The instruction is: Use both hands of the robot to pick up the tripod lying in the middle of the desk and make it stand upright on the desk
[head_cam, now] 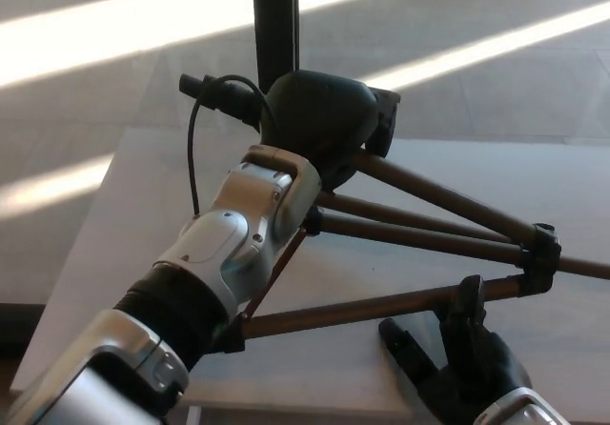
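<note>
- Pale grey and matte, the desk (124,206) ends in a near edge just below the right hand's fingertips and a left edge past the left forearm; bare desktop lies open to the left of that arm.
- The tripod (419,230) is held above the desk with its brown tubular legs splayed, running from the dark rounded left hand out to the right.
- Its long axis lies roughly left to right, feet end toward the left hand, collar end by the right fingers.
- The left hand (319,125) grips the tripod's legs near their feet; I cannot tell how its fingers lie, since the silver wrist shell hides them.
- The right hand (462,363) is spread, fingers (467,301) apart and holding nothing, one fingertip at the lowest leg.
- A black clamp collar (541,253) joins the legs just above and right of those fingers.
- A black pole (274,25) rises behind the left hand.
</note>
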Controlling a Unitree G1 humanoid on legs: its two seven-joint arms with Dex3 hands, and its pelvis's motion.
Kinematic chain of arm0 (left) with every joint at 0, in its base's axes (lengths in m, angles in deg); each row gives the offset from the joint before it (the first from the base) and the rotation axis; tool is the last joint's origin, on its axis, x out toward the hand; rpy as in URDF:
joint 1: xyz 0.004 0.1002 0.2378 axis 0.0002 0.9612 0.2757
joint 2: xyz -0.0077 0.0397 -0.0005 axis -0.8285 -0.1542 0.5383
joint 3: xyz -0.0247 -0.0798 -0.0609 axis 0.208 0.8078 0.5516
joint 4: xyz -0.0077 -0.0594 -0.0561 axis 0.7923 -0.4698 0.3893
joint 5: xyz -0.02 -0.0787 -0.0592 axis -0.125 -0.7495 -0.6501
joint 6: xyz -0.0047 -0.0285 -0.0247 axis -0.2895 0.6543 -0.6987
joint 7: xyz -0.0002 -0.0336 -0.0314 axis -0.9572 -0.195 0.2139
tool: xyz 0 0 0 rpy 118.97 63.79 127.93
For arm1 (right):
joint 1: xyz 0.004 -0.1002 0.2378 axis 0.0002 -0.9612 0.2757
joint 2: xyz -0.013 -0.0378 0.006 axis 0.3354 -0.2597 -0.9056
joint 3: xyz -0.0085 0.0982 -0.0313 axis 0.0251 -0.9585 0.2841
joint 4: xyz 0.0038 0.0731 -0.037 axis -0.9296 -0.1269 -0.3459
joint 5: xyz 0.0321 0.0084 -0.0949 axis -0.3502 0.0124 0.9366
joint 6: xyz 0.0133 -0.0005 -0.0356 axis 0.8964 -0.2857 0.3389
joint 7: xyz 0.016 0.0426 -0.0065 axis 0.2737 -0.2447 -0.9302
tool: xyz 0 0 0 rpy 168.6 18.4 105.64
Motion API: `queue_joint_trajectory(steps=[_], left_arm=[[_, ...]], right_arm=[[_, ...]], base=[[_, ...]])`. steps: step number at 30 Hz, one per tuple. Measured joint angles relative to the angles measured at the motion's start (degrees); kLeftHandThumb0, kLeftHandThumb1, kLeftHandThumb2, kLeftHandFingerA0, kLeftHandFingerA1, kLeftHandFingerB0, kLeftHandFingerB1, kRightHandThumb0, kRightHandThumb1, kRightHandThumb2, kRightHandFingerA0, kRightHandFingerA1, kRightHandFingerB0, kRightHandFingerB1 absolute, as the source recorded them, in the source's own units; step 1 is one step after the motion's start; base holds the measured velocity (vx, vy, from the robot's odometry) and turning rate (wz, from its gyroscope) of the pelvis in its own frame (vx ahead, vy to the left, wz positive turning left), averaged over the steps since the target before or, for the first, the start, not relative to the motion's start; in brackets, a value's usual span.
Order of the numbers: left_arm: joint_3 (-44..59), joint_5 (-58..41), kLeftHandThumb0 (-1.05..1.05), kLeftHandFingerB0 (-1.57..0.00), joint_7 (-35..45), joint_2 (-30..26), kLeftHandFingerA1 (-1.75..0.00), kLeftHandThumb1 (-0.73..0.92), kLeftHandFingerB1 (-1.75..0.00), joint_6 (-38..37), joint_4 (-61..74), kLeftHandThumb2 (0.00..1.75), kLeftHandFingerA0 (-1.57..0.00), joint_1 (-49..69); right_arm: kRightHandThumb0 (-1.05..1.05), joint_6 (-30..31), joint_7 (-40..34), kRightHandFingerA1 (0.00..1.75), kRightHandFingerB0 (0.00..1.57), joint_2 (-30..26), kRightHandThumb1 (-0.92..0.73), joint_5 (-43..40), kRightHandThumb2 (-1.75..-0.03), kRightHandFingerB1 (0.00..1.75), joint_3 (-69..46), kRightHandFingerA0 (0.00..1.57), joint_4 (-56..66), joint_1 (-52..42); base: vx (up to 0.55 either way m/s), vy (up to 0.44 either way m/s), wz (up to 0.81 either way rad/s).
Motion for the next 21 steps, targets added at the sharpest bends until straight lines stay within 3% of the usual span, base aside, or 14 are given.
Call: queue_joint_trajectory(steps=[3, 4, 7, 8, 10, 11, 12, 13, 14, 15, 16, 17, 21], left_arm=[[0.0, 0.0, -0.16, -0.74, -0.3, -0.3, -1.75, 0.52, -1.38, 0.0, 0.1, 0.80, -0.89, 0.1], [0.0, 0.0, -0.24, -0.89, -0.4, -0.3, -1.36, 0.50, -1.11, 0.0, 0.1, 1.01, -1.20, 0.1], [0.0, 0.0, -0.25, -0.93, -0.8, -0.6, -1.36, 0.50, -1.18, 0.0, 0.3, 1.00, -1.19, 0.4], [0.0, 0.0, -0.18, -0.75, -0.9, -0.7, -1.75, 0.57, -1.49, 0.0, 0.4, 0.86, -0.90, 0.7], [-0.1, 0.1, -0.17, -0.69, -1.2, -1.1, -1.75, 0.53, -1.57, 0.1, 0.6, 0.80, -0.89, 1.0], [-0.2, 0.2, -0.16, -0.69, -1.3, -1.2, -1.75, 0.54, -1.58, 0.1, 0.7, 0.80, -0.89, 1.2], [-0.3, 0.3, -0.14, -0.70, -1.4, -1.3, -1.75, 0.52, -1.62, 0.1, 0.7, 0.84, -0.89, 1.3], [-0.3, 0.3, -0.14, -0.70, -1.5, -1.3, -1.75, 0.52, -1.62, 0.1, 0.8, 0.84, -0.89, 1.5], [-0.3, 0.2, -0.16, -0.67, -1.6, -1.3, -1.75, 0.56, -1.62, 0.0, 0.9, 0.83, -0.88, 1.7], [-0.2, 0.1, -0.15, -0.67, -1.9, -1.3, -1.75, 0.54, -1.64, 0.0, 1.0, 0.81, -0.88, 2.0], [-0.2, 0.0, -0.15, -0.67, -2.1, -1.3, -1.75, 0.54, -1.64, 0.0, 1.2, 0.81, -0.88, 2.2], [-0.2, 0.0, -0.15, -0.69, -2.2, -1.3, -1.75, 0.53, -1.64, 0.0, 1.2, 0.82, -0.88, 2.2], [-0.1, -0.2, -0.14, -0.70, -2.6, -1.3, -1.75, 0.53, -1.62, -0.1, 1.3, 0.84, -0.89, 2.3]], right_arm=[[-0.79, -0.4, 0.4, 0.00, 0.00, 0.0, -0.48, 0.2, -0.76, 0.04, -0.8, 0.00, -2.4, 2.6], [-0.81, -0.5, 0.4, 0.00, 0.00, 0.0, -0.49, 0.3, -0.76, 0.02, -1.1, 0.00, -3.1, 3.4], [-0.79, -0.6, 0.4, 0.00, 0.00, 0.2, -0.51, 1.2, -0.76, 0.00, -2.3, 0.00, -4.6, 5.5], [-0.80, -0.6, 0.5, 0.00, 0.00, -0.1, -0.51, 1.9, -0.77, 0.02, -2.2, 0.00, -4.9, 5.9], [-0.85, -0.6, 0.6, 0.01, 0.00, -0.5, -0.52, 3.1, -0.77, 0.00, -2.3, 0.00, -5.4, 6.9], [-0.78, -0.6, 0.6, 0.00, 0.00, -0.7, -0.50, 3.9, -0.74, 0.00, -2.5, 0.00, -5.8, 7.6], [-0.45, -0.6, 0.6, 0.09, 0.05, -0.9, -0.64, 4.4, -0.59, 0.26, -2.7, 0.00, -6.1, 8.0], [-0.45, -0.7, 0.5, 0.09, 0.05, -0.8, -0.64, 5.0, -0.59, 0.26, -3.5, 0.00, -6.4, 8.7], [-0.38, -0.7, 0.0, 0.40, 0.16, -0.6, -0.67, 5.4, -0.61, 0.28, -4.4, 0.04, -6.6, 9.3], [-0.36, -0.8, -0.9, 0.49, 0.21, -0.3, -0.71, 6.1, -0.62, 0.29, -5.2, 0.12, -6.8, 10.0], [-0.36, -0.8, -1.9, 0.49, 0.21, -0.1, -0.71, 6.8, -0.62, 0.29, -5.9, 0.12, -6.8, 10.8], [-0.31, -0.8, -2.2, 0.56, 0.32, -0.1, -0.73, 7.1, -0.62, 0.32, -6.1, 0.28, -6.9, 11.1], [-0.30, -0.8, -5.6, 0.62, 0.34, 0.1, -0.72, 9.8, -0.61, 0.37, -8.1, 0.37, -6.9, 13.1]], base=[[0.00, 0.000, 0.00], [0.00, 0.000, 0.00], [0.00, 0.000, 0.00], [0.00, 0.000, 0.00], [0.00, 0.000, 0.00], [0.00, 0.000, 0.00], [0.00, 0.000, 0.00], [0.00, 0.000, 0.00], [0.00, 0.000, 0.00], [0.00, 0.000, 0.00], [0.00, 0.000, 0.00], [0.00, 0.000, 0.00], [0.00, 0.000, 0.00]])
